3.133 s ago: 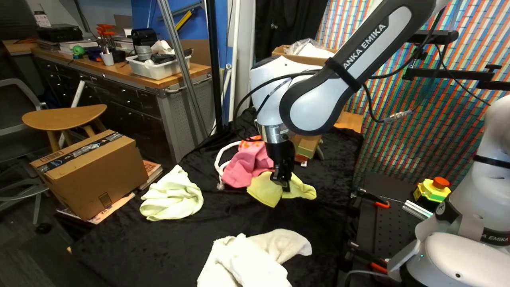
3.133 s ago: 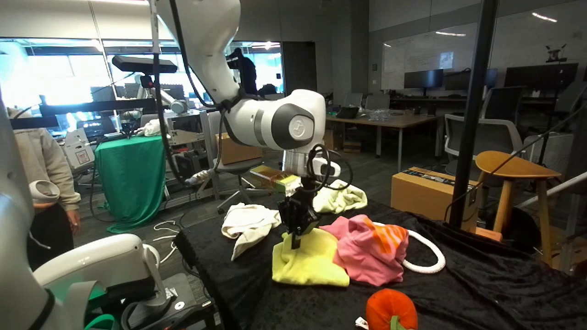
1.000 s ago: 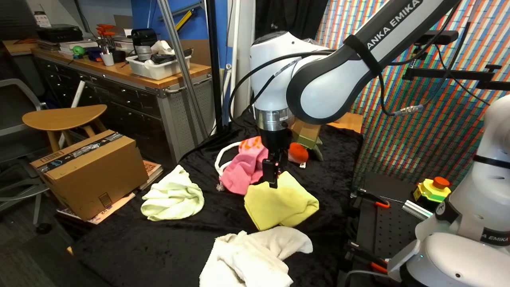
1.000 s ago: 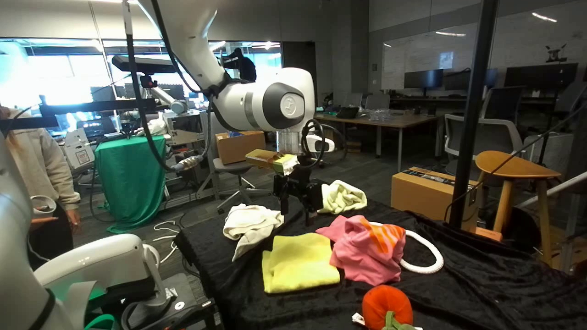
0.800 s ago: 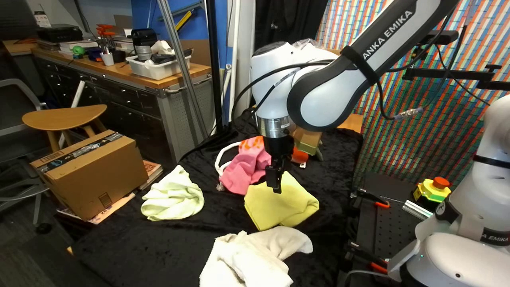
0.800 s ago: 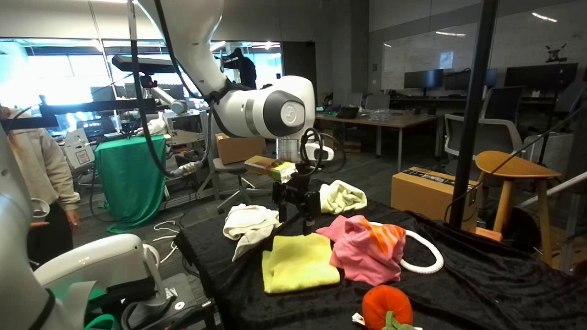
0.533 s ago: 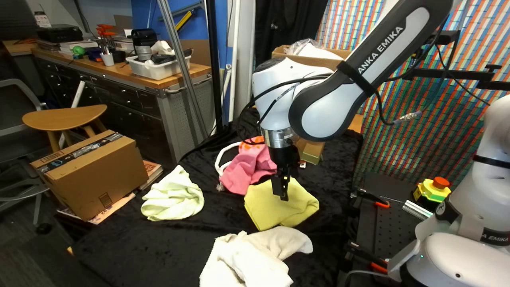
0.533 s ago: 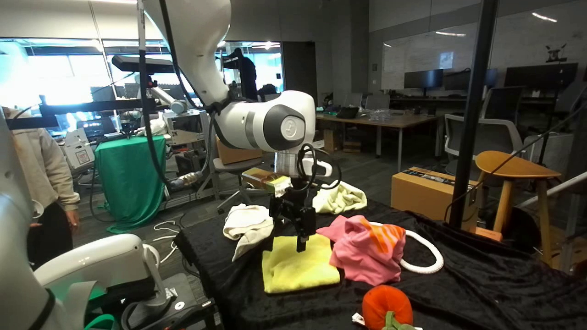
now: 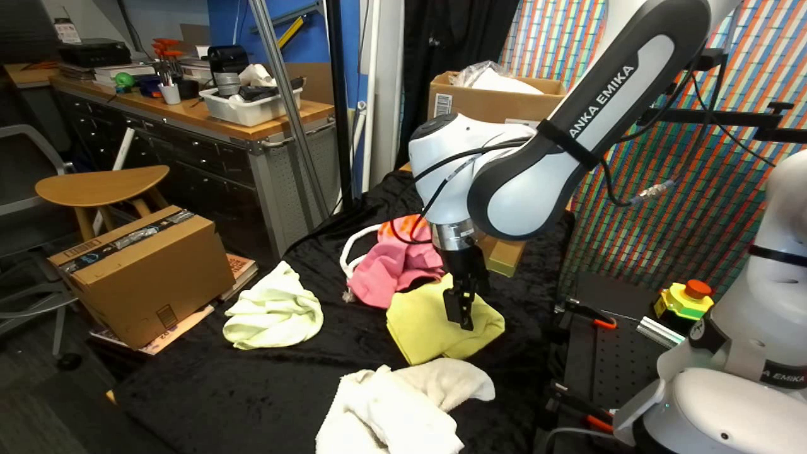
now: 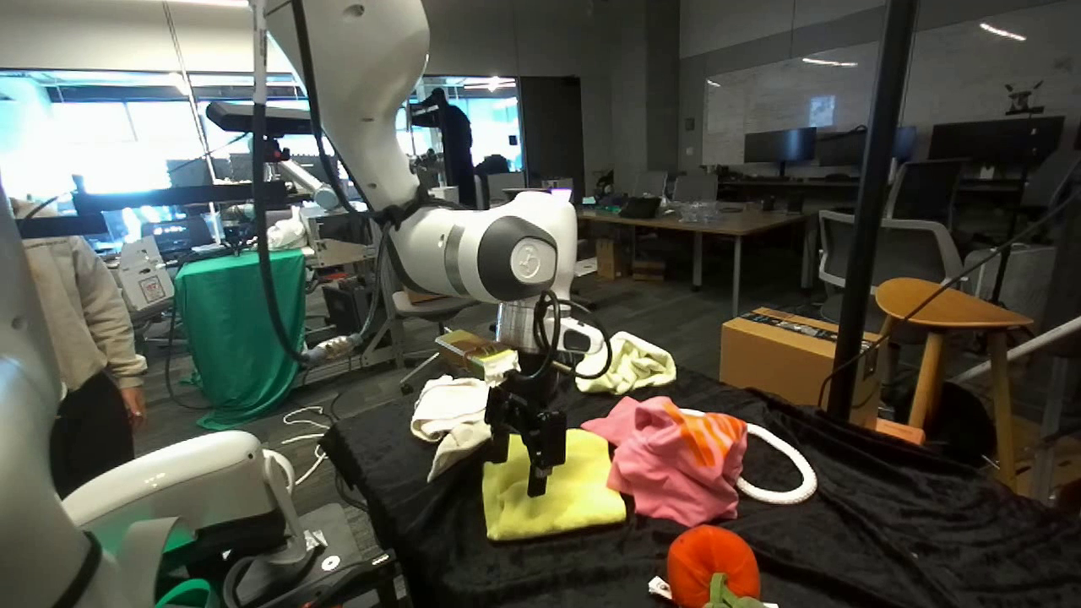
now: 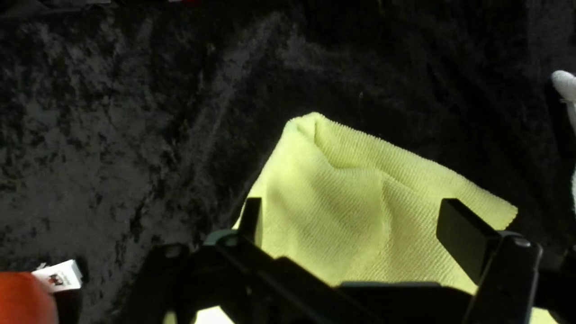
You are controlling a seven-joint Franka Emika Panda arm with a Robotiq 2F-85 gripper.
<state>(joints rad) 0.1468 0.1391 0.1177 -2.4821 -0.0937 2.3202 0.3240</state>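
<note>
The yellow cloth (image 10: 583, 498) lies folded on the black sheet (image 9: 252, 391). It looks soft, light and floppy, hard to break; the bumpy fold (image 11: 310, 155) seems good to pinch. The gripper (image 11: 350, 220) is over it, spread wide, holding nothing. The pink bag (image 10: 676, 464) sits just beside the cloth; a white cloth (image 9: 397, 416) lies near.

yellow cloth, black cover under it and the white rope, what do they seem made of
Yellow cloth: matte fabric, perhaps cotton or microfibre; the wrist view shows fine ribbing and soft folds.
Black cover: probably velvet or plush, its sheen breaking into light and dark patches.
White rope: likely braided cord, dull and faintly textured; cotton or synthetic, unclear.
</note>
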